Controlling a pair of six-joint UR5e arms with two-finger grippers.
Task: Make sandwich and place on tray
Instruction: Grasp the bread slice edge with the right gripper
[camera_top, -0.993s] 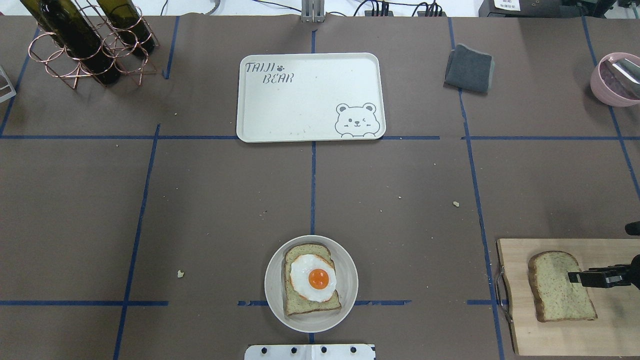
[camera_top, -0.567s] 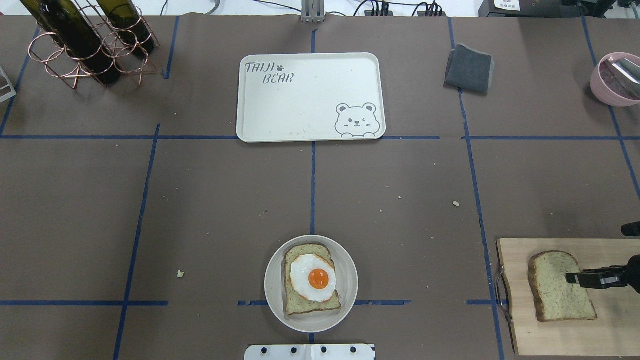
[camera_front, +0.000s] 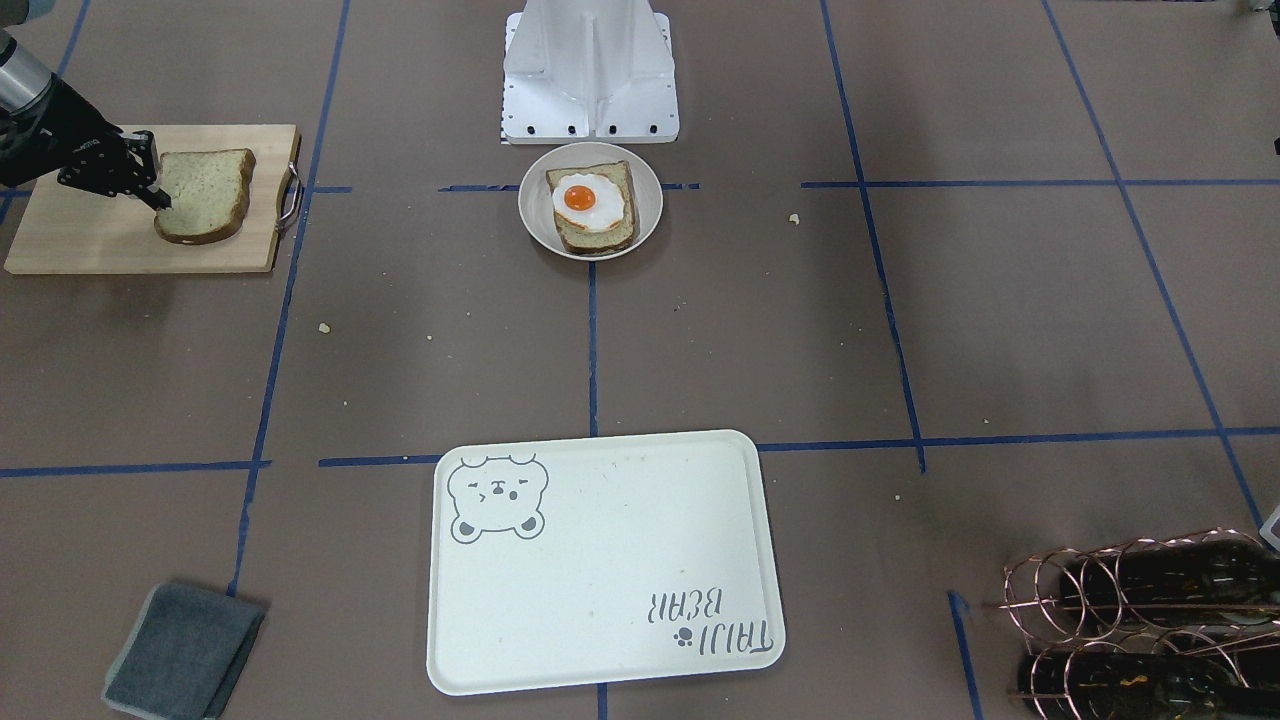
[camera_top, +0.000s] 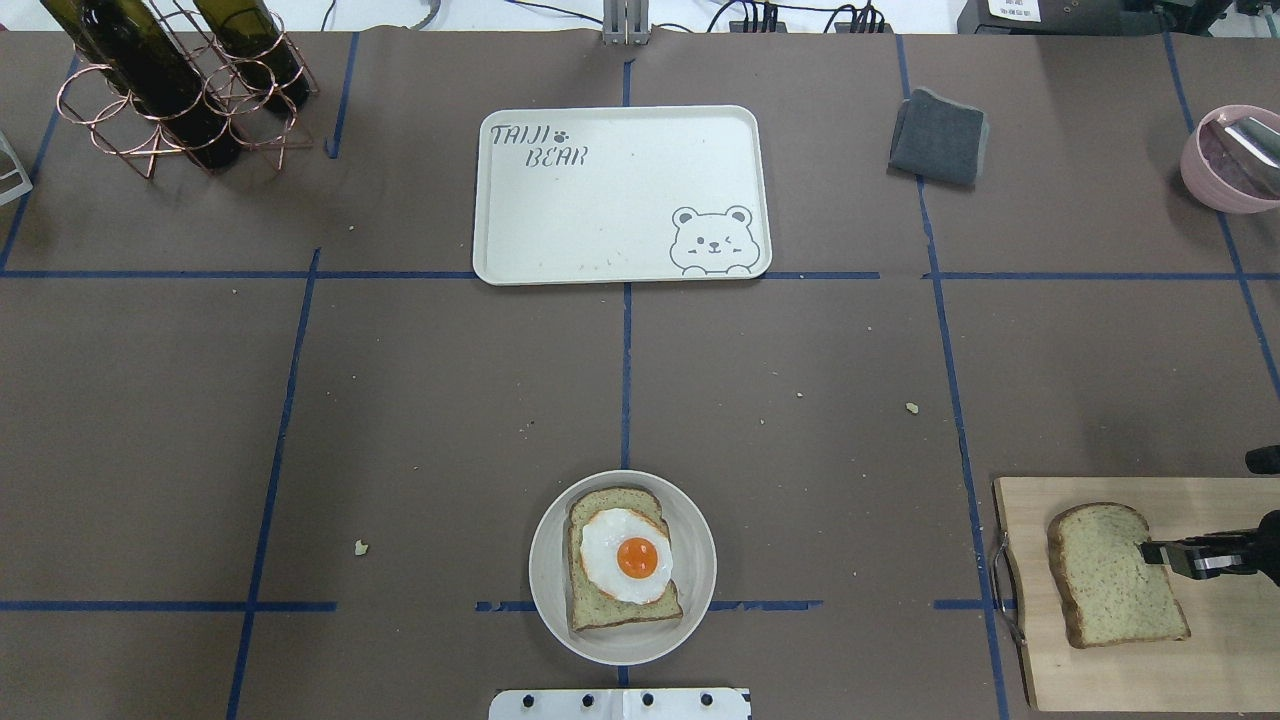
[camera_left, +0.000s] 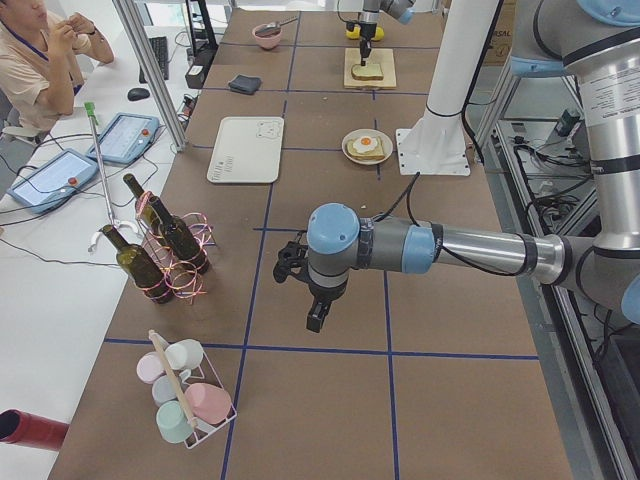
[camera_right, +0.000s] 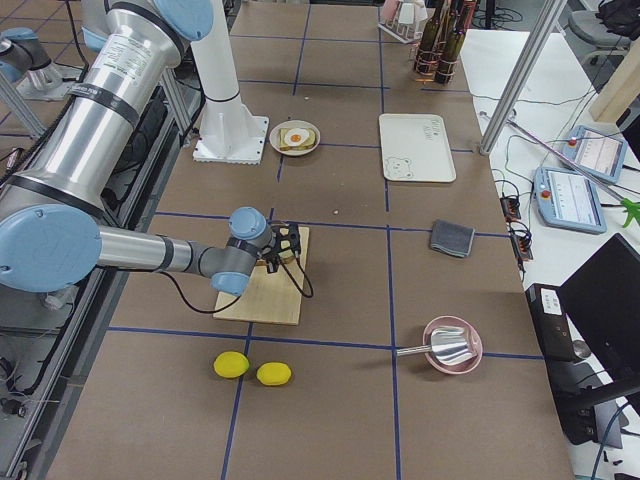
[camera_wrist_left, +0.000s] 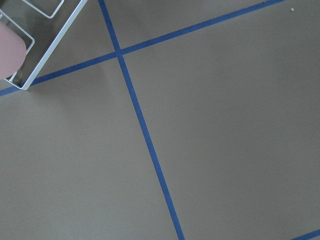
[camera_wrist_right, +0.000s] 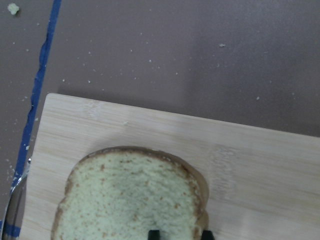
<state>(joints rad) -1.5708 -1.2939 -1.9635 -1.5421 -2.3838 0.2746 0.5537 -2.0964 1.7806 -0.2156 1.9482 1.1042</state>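
Note:
A small off-white bowl (camera_top: 700, 540) near the robot's base holds one speckled bread slice (camera_top: 600, 615) with a fried egg (camera_top: 625, 555) on top. The second bread slice (camera_top: 1105, 580) lies flat on the wooden cutting board (camera_top: 1100, 675) at the right. My right gripper (camera_top: 1150, 552) is at that slice's right edge. In the right wrist view its fingertips (camera_wrist_right: 154, 233) stand a narrow gap apart with the slice (camera_wrist_right: 130, 200) between them. The cream bear tray (camera_top: 620, 190) sits empty at the far middle. My left gripper (camera_left: 315, 322) hovers over bare table; I cannot tell its state.
A folded grey cloth (camera_top: 938, 136) lies right of the tray. A pink bowl with a metal scoop (camera_top: 1225, 160) is at the far right, and a copper rack with wine bottles (camera_top: 190, 90) at the far left. Two lemons (camera_right: 250, 368) lie beyond the board.
The slice on the board has slid slightly left and turned a little. My right gripper's tip has stayed at the slice's right edge.

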